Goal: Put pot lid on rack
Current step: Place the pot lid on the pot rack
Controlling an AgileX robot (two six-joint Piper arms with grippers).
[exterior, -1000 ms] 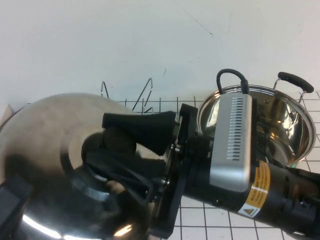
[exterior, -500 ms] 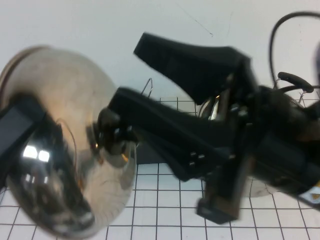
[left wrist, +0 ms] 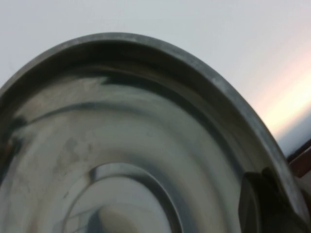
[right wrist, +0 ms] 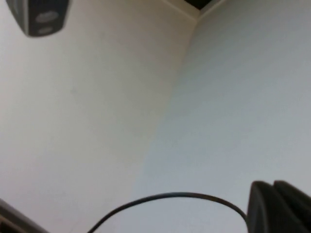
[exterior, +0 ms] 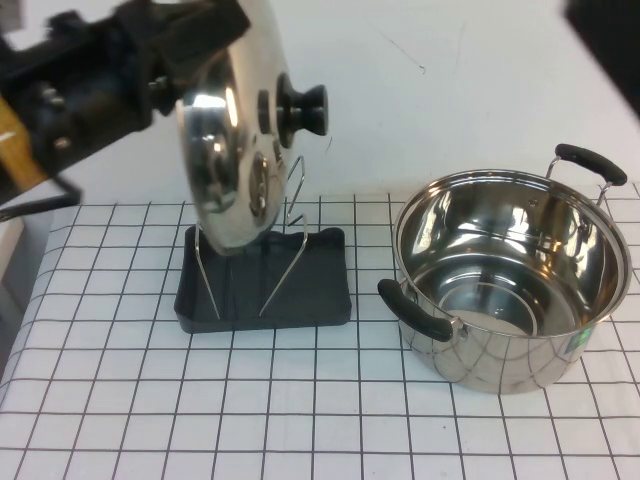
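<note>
The pot lid (exterior: 228, 140), shiny steel with a black knob (exterior: 300, 108), stands on edge over the rack (exterior: 265, 285), knob facing right. Its lower edge is still above the rack's silver wire uprights (exterior: 285, 250). My left gripper (exterior: 205, 28) is shut on the lid's top rim at the upper left. The left wrist view shows the lid's underside (left wrist: 146, 145) with one black finger (left wrist: 265, 204) on the rim. My right gripper (right wrist: 281, 208) is raised and faces the bare wall; its arm shows as a dark corner (exterior: 608, 35).
A deep steel pot (exterior: 510, 270) with two black handles stands on the checked cloth (exterior: 300, 420) right of the rack. A cable (right wrist: 170, 199) crosses the right wrist view. The white wall is close behind the rack.
The right gripper has let go of the lid's knob and pulled up and away to the top right. The left arm has turned the lid upright and carried it over the rack.
</note>
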